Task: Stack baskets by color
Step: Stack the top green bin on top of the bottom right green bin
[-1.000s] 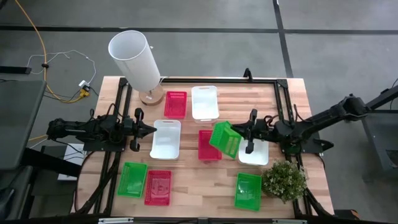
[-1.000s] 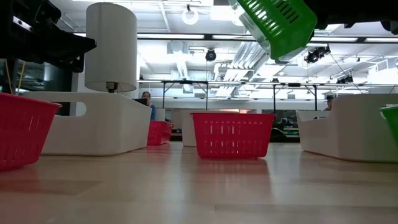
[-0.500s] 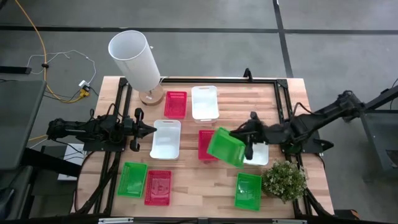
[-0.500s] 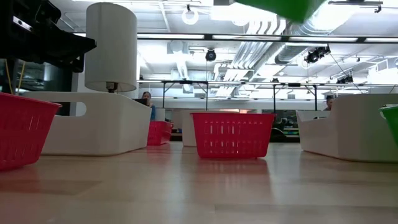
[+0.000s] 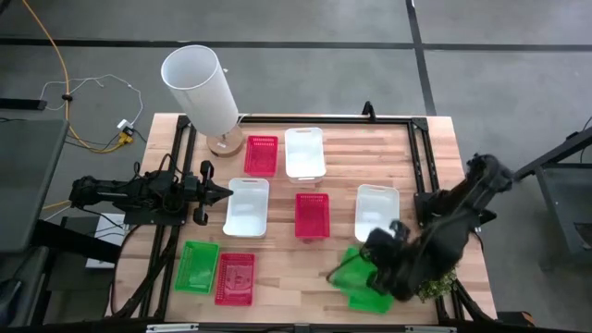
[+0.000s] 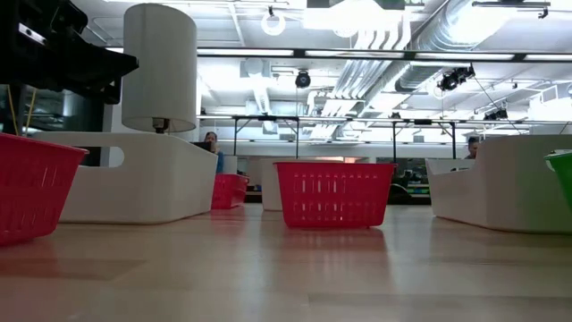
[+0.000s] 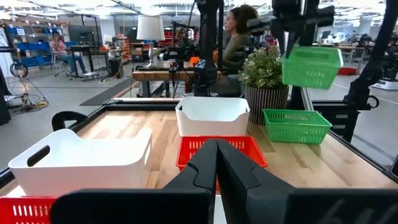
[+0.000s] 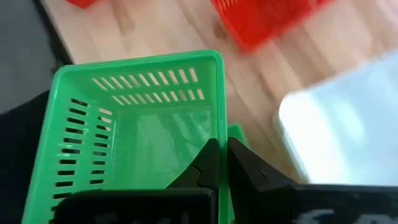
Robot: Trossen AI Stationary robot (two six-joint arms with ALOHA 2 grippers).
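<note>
Jaws of the right gripper (image 8: 219,163) are pinched on the wall of a green basket (image 5: 350,270), carried in the air just above the second green basket (image 5: 372,294) at the near right of the desk (image 5: 342,148), beside the plant (image 5: 433,277). The left gripper (image 7: 216,163), jaws pressed together on nothing, waits at the left edge near a white basket (image 5: 247,205).

Biggest risk, as I judge it: the carried basket hangs tilted and off-line from the one below, so a drop now would leave it propped on a rim or tipped onto the wood instead of nested. Next: the arm is bent close over the plant, and a careless descent could brush the leaves or nudge the pot. Smaller: pressing down askew could shove the lower basket toward the desk's near edge. Smallest: the thin pinch on one wall lets the basket swing, spoiling alignment.

The third green basket (image 5: 196,266) sits far left beside a red basket (image 5: 235,277); other reds and whites lie unstacked mid-desk.
</note>
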